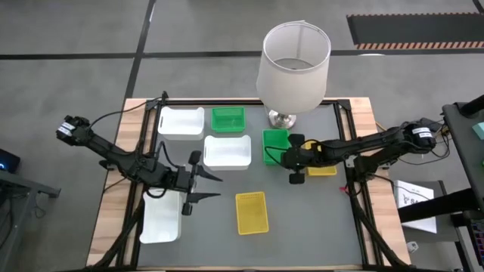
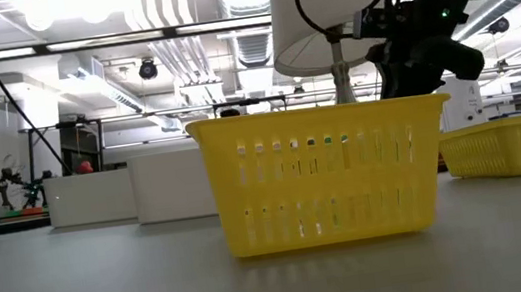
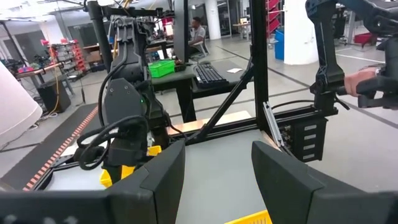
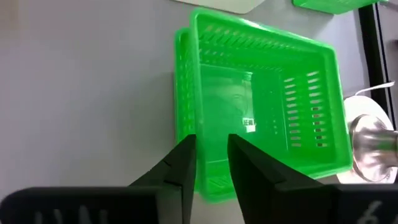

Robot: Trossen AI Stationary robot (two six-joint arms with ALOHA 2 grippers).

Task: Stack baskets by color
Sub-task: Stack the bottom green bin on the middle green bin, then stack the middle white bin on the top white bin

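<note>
Two green baskets (image 4: pixel 267 99) sit nested, one in the other, on the grey table by the lamp foot; in the high view they are the green stack (image 1: pixel 274 143). My right gripper (image 4: pixel 211 146) slants down over their near end, open, one finger on either side of the upper basket's side wall. A third green basket (image 1: pixel 228 119) stands at the far edge. White baskets (image 1: pixel 227 151) (image 1: pixel 181 122) (image 1: pixel 161 221) and yellow baskets (image 1: pixel 252 212) (image 1: pixel 322 171) stand singly. My left gripper (image 1: pixel 218 187) hovers open and level above the table's left part, holding nothing. My right gripper has one finger (image 4: pixel 245 168) inside the upper green basket and the other outside its side wall (image 4: pixel 198 118), coming slanting from above. Whether either finger touches the wall I cannot tell. The basket rests nested in the lower green one.
A tall lamp with a white shade (image 1: pixel 293 66) stands at the far middle, its metal foot (image 4: pixel 373 146) right beside the green stack. The black frame rails (image 1: pixel 349 143) run along the table's sides. Bare grey table (image 1: pixel 302 219) lies at the near right.
</note>
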